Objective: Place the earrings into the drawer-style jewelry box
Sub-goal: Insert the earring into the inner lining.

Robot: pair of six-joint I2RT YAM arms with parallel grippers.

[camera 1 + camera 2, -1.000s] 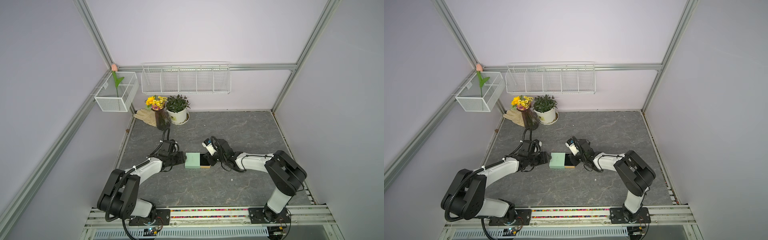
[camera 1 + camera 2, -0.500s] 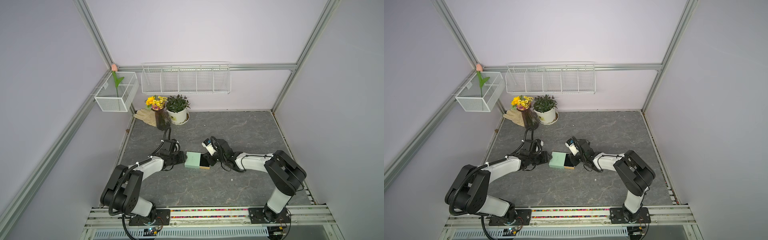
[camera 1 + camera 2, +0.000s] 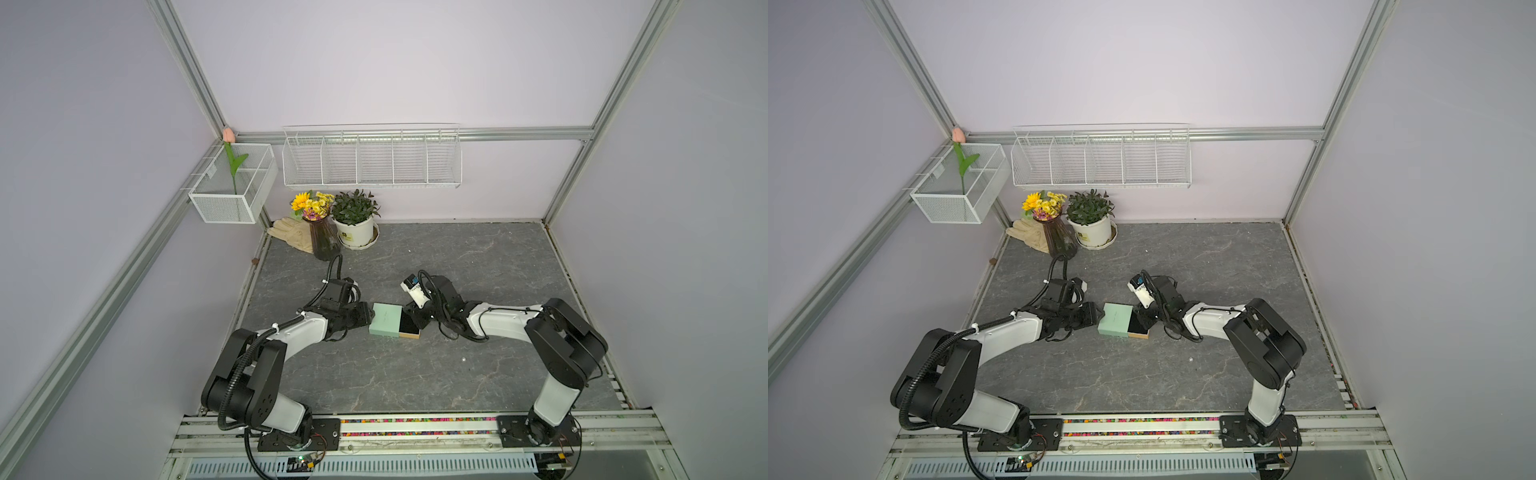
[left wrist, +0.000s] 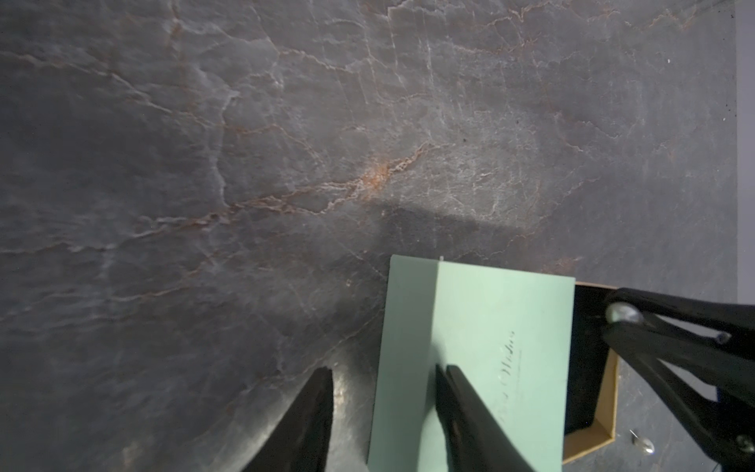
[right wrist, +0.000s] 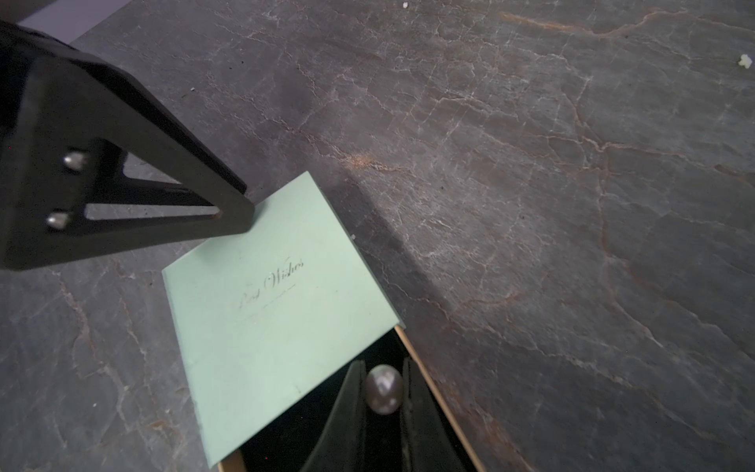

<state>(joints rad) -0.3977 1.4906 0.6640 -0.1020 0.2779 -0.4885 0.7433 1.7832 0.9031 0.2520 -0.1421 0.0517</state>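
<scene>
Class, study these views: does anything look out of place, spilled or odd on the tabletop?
Yes. One tiny whitish pearl-like stud earring lies loose on the grey marbled tabletop, apart from the mint-green drawer-style jewelry box, though its mate is pinched in the right gripper over the open black-lined tray.

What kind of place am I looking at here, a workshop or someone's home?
Probably a robot test booth, not a home: aluminium frame around plain walls, left arm and right arm bolted to a rail, props like a potted plant.
</scene>
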